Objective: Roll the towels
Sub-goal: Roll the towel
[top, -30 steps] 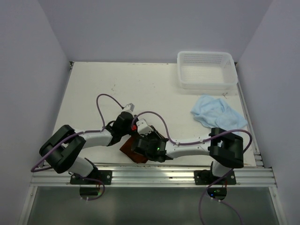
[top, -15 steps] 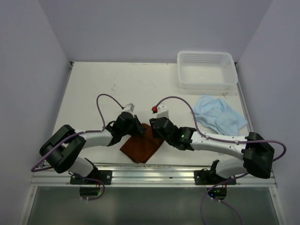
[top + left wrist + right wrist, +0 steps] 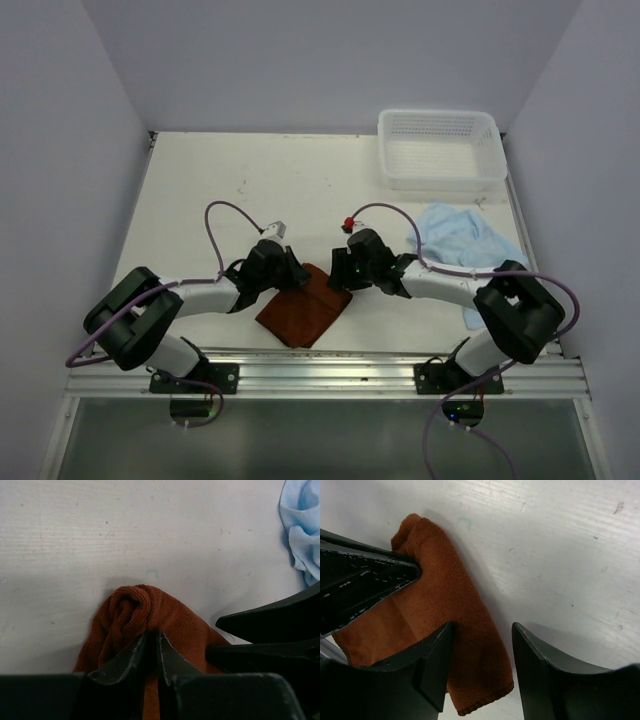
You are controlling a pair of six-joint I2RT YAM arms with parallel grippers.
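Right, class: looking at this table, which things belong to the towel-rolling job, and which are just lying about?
Belongs to the job: rust-brown towel, partly rolled; light blue towel, crumpled; left pincer, shut on the roll; right pincer, open astride its edge.
Just lying about: white plastic basket, empty, far right corner.

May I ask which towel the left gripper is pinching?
The rust-brown towel, pinched by the left gripper; the light-blue towel lies crumpled near the basket, untouched.

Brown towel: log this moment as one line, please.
stage: rolling brown towel | left gripper: shut on rolled edge | right gripper: open, astride rolled edge | blue towel: crumpled by basket
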